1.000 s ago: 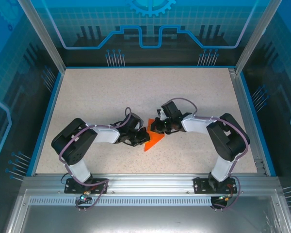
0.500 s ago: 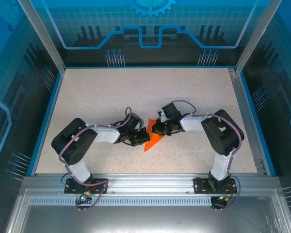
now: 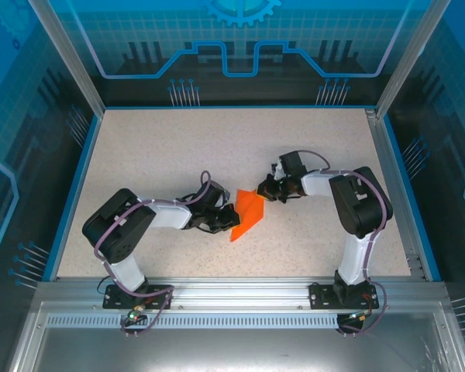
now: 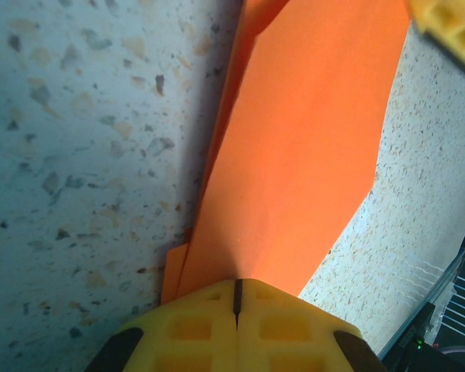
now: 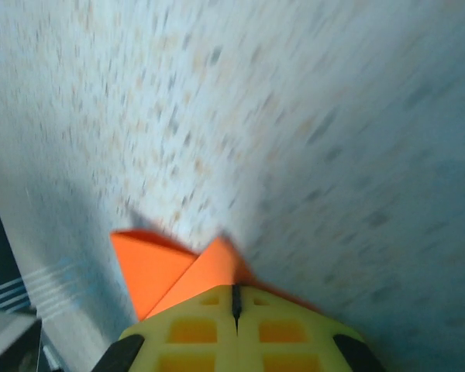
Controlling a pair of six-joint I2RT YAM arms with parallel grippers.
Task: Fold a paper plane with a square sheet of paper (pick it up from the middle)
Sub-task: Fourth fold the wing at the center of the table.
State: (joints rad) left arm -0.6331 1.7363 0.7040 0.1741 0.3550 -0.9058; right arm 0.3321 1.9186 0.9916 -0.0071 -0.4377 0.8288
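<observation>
Evidently the left gripper (image 4: 236, 285) pressed down the folded bright-orange paper sheet (image 3: 249, 211) mid-bench while the right gripper slid over it, probably smoothing its crease.

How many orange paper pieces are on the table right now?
1: a partly folded orange sheet at mid-table, between the left gripper and the right gripper. Anything under the grippers would be hidden.

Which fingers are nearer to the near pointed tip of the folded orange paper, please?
Left. The left fingers press the paper just beside that tip; the right fingers pass over its far corner.
</observation>
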